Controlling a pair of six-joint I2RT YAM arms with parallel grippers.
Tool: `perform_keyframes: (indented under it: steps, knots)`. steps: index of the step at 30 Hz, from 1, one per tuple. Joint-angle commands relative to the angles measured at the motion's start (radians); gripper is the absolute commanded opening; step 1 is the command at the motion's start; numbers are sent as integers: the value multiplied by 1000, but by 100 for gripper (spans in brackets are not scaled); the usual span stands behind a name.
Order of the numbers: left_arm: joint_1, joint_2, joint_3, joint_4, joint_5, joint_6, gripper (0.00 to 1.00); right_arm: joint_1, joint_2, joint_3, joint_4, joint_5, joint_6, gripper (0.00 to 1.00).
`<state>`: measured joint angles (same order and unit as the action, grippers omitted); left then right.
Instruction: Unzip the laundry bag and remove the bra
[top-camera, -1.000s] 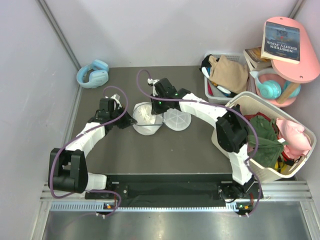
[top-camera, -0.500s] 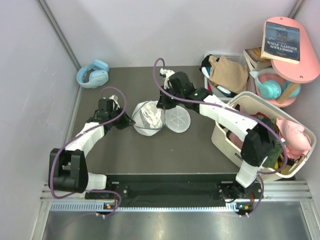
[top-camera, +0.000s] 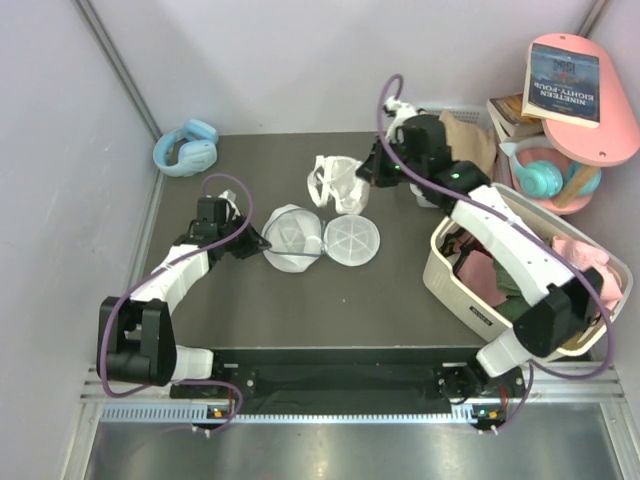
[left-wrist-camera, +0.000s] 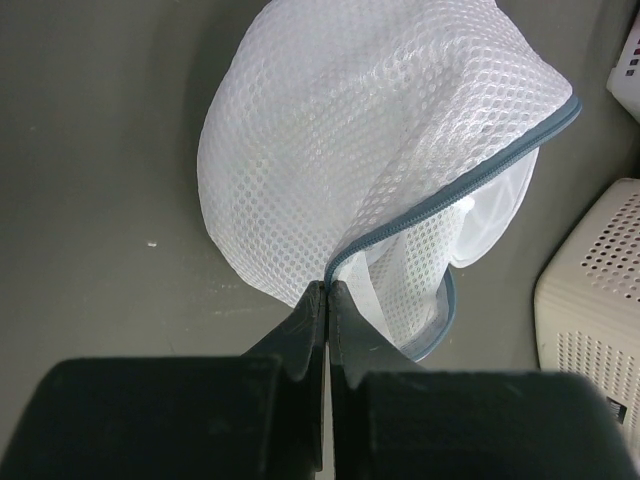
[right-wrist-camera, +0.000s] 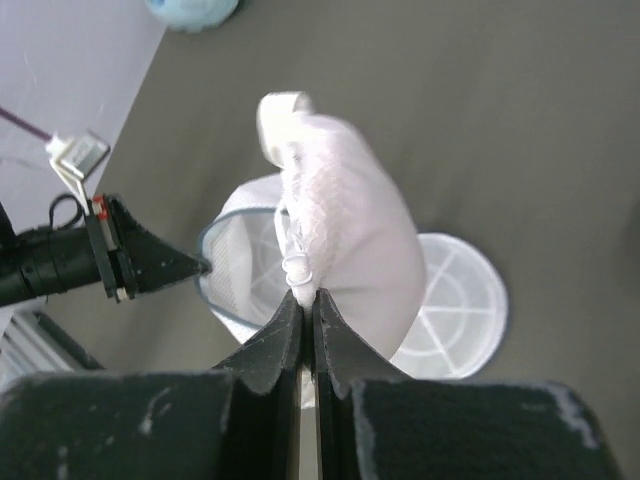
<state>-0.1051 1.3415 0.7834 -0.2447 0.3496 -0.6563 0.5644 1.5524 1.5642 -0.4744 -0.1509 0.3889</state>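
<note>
My left gripper (left-wrist-camera: 327, 290) is closed tight, pinching the zip rim of the laundry bag (top-camera: 352, 240). The bag lies unzipped on the table (top-camera: 250, 310) — two halves side by side. My right gripper (right-wrist-camera: 305, 298) is clamped on the bra (right-wrist-camera: 340, 235) — held raised, outside the bag.

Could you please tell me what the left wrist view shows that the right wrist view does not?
Only the left wrist view shows the white basket. Only the right wrist view shows the bra clamped in the right gripper, and blue headphones. Both show the opened laundry bag on the dark table, with the left gripper pinching its rim.
</note>
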Motion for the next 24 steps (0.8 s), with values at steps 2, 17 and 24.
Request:
perform_keyframes:
  steps: [2,17,24]
  knots:
    - [5,-18,0,18,5,0,0,-129,-196,56,-59,68,-54,0]
    - [5,-13,-12,36,14,-2,0,-414,-537,85,-377,448,-108,0]
    - [5,-13,-9,35,20,0,0,-432,-638,-82,-448,495,21,0]
